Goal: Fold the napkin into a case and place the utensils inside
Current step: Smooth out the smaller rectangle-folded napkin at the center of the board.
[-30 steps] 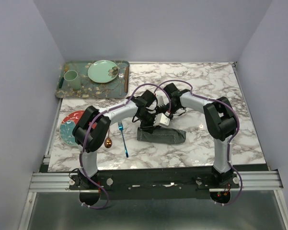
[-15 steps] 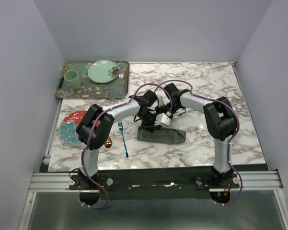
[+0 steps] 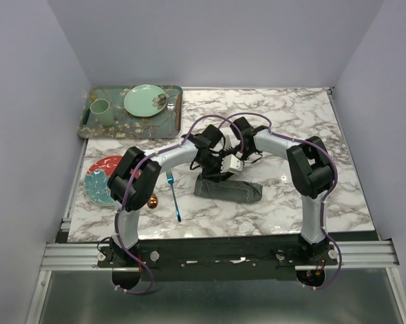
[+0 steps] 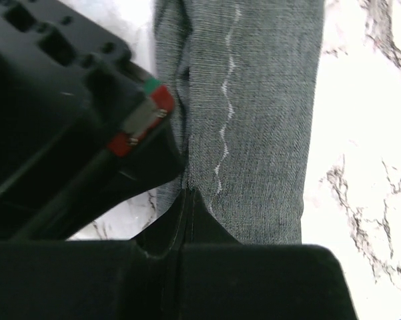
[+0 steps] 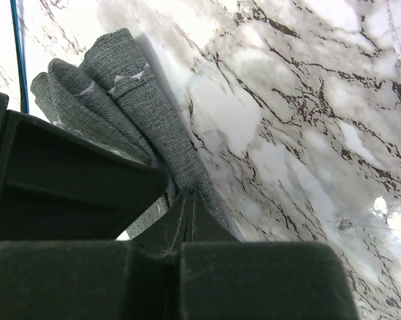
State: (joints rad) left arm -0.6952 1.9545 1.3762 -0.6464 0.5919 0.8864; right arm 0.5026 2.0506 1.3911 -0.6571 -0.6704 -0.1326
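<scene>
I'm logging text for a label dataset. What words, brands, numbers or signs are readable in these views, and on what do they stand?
No text can be read in any view.
The green tray and the red and teal plate carry only patterns, with no letters.
The napkin shows only a light stitched line.
The arms bear no legible marking.

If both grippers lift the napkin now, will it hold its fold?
Probably not: the napkin is soft cloth in loose layers, so it likely sags open. It looks light. The left gripper and right gripper pinch only its edge, so layers may slip.
</scene>
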